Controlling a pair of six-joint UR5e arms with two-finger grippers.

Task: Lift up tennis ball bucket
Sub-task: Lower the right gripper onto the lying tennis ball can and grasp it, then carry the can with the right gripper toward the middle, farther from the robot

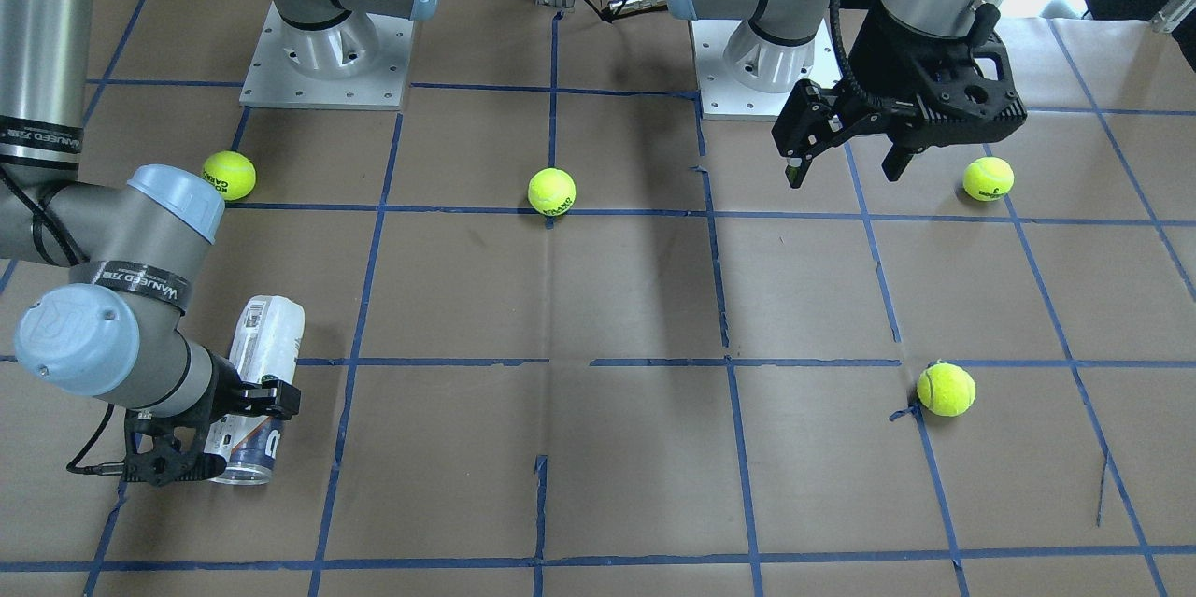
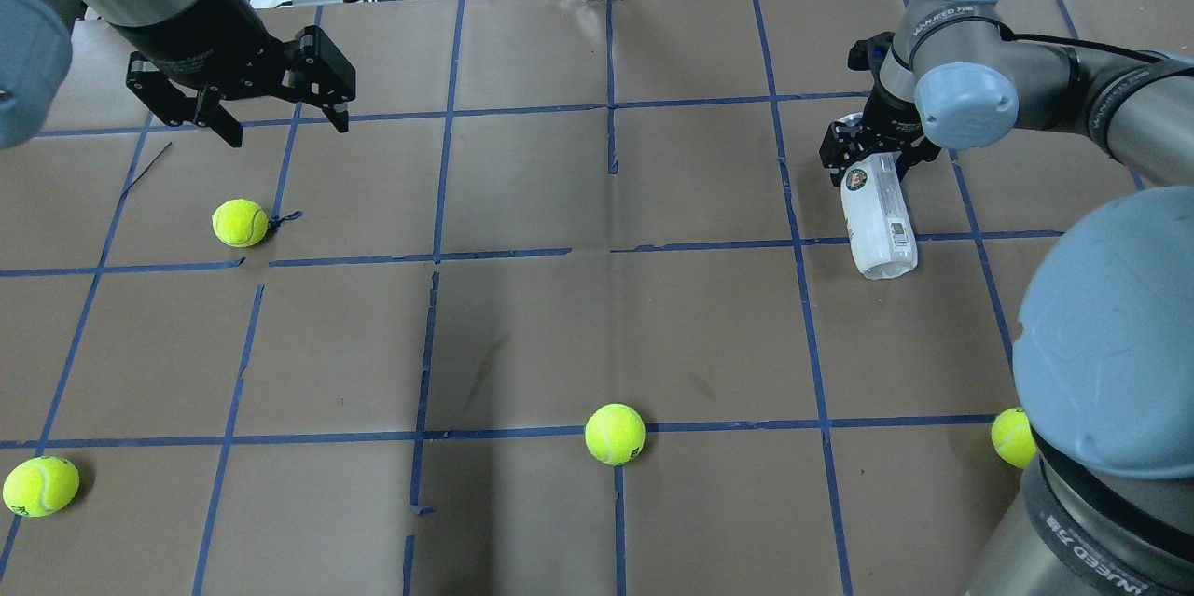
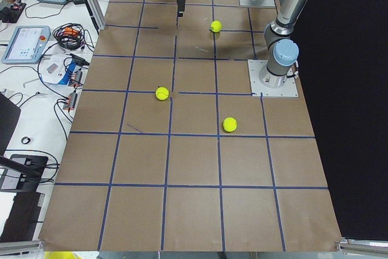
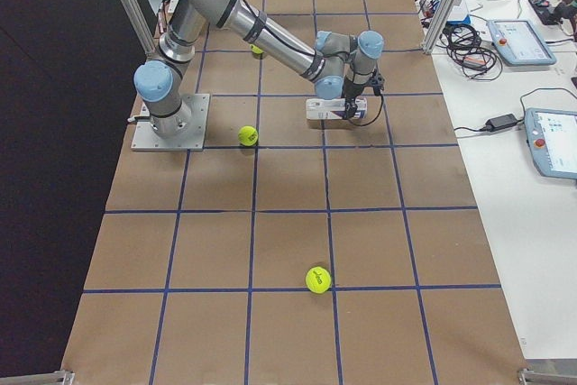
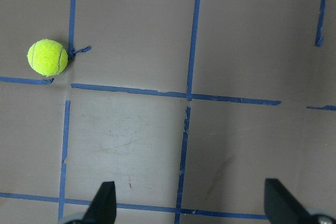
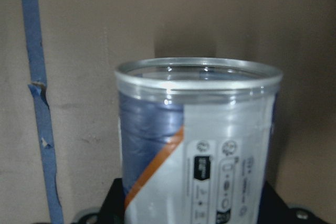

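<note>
The tennis ball bucket (image 2: 877,223) is a slim clear can with a white and navy label. It lies on its side on the brown paper at the robot's right, and also shows in the front view (image 1: 264,340). My right gripper (image 2: 872,153) straddles its silver-rimmed end (image 6: 197,77), with a jaw close to each wall; it looks open. The can rests on the table. My left gripper (image 2: 287,131) is open and empty, hovering above the far left of the table, beyond one tennis ball (image 2: 240,222).
Other yellow-green tennis balls lie at the near left (image 2: 40,486), near middle (image 2: 615,434) and near right (image 2: 1012,436). Blue tape lines grid the brown table cover (image 2: 522,335). Both arm bases (image 1: 327,55) stand at the robot's edge.
</note>
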